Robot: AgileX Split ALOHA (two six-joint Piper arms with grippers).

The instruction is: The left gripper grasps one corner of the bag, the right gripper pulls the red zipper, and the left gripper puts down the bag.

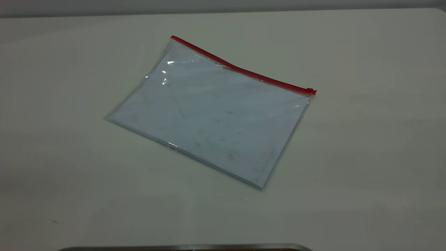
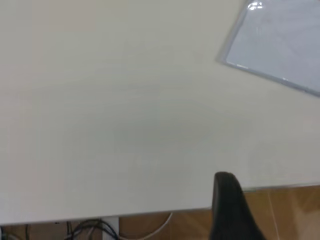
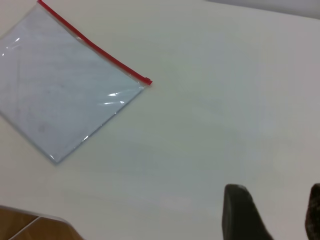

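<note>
Ext. view, near to far: a dark metal edge (image 1: 184, 247) runs along the bottom of frame, then bare white table (image 1: 366, 167). The bag (image 1: 212, 115) lies flat at frame centre, nothing touching it, turned at an angle. Its red zipper (image 1: 244, 71) runs along the far long edge, upper left down to centre right, w/ the slider tab (image 1: 309, 90) at the right end. Neither arm shows in this view.

Left wrist view: left gripper (image 2: 230, 210) at lower right, one black finger seen, can't tell if apart or together; bag's clear corner sits upper right, well apart.

Right wrist view: right gripper (image 3: 277, 215) at lower right, fingers (image 3: 240, 212) spread apart over the table, bag upper left, well apart.
</note>
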